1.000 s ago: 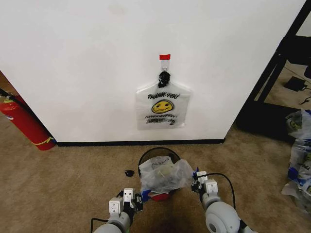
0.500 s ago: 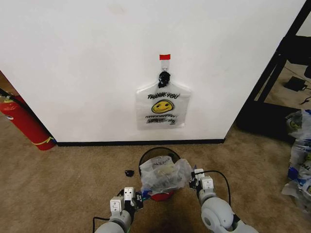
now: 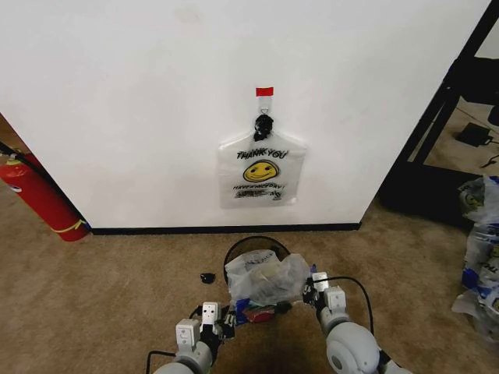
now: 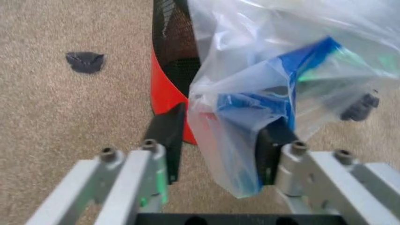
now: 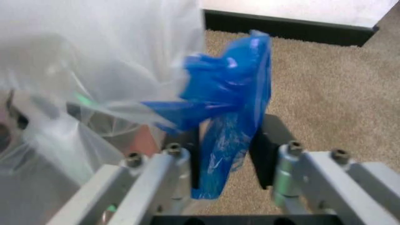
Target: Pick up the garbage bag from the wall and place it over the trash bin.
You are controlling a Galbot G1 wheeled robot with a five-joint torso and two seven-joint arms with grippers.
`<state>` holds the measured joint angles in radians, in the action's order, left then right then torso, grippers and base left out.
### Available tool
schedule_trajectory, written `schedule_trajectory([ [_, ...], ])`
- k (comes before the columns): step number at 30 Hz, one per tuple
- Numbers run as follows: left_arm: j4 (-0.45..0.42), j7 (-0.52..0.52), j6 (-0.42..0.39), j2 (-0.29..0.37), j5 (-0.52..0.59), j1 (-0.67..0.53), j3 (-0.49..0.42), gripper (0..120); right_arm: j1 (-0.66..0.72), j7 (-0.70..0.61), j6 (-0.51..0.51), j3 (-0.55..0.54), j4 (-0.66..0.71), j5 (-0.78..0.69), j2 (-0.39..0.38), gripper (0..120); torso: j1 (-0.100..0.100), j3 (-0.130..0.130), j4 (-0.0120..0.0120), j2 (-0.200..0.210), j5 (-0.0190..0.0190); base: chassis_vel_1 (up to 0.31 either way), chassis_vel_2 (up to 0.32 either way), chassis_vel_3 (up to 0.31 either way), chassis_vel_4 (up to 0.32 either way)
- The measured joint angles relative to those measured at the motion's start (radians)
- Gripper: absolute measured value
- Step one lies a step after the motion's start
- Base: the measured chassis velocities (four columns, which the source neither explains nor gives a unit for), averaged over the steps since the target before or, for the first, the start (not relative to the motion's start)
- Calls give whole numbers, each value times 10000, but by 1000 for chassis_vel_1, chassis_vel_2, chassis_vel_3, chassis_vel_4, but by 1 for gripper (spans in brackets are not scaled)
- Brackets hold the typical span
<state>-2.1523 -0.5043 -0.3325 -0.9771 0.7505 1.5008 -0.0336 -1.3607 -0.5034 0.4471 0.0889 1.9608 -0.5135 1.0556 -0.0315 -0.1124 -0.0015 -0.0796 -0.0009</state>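
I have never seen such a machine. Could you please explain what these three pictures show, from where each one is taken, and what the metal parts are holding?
This is a two-armed robot. The wide picture comes from a camera on its head, looking down at the carpet and the white wall. The other two come from cameras on its wrists.

The left gripper and the right gripper are each letting go of a blue rim strip of a thin clear garbage bag over a small black trash bin with a red base. In the wrist pictures the jaws are opening to release the plastic.

A second bag with a smiley face hangs from a hook on the wall. A red fire extinguisher leans at the left.
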Motion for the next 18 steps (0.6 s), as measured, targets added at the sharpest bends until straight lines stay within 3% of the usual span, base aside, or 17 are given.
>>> schedule_trajectory([
  [7,-702,66,-42,137,-443,524,105,68,-655,123,-85,244,674,201,-250,53,0,0,0,0,0,0,0,0,0],
  [9,-773,78,-40,148,-481,584,109,69,-771,199,-154,263,752,392,-289,54,0,0,0,0,-1,0,0,0,0],
  [15,-1085,442,231,183,-868,1026,115,97,-1299,436,-582,450,1148,1075,-395,84,0,1,1,0,-1,0,0,0,0],
  [18,-1152,535,334,187,-1065,1085,145,100,-1425,482,-708,517,1258,1206,-451,91,0,1,1,0,0,0,0,0,0],
])
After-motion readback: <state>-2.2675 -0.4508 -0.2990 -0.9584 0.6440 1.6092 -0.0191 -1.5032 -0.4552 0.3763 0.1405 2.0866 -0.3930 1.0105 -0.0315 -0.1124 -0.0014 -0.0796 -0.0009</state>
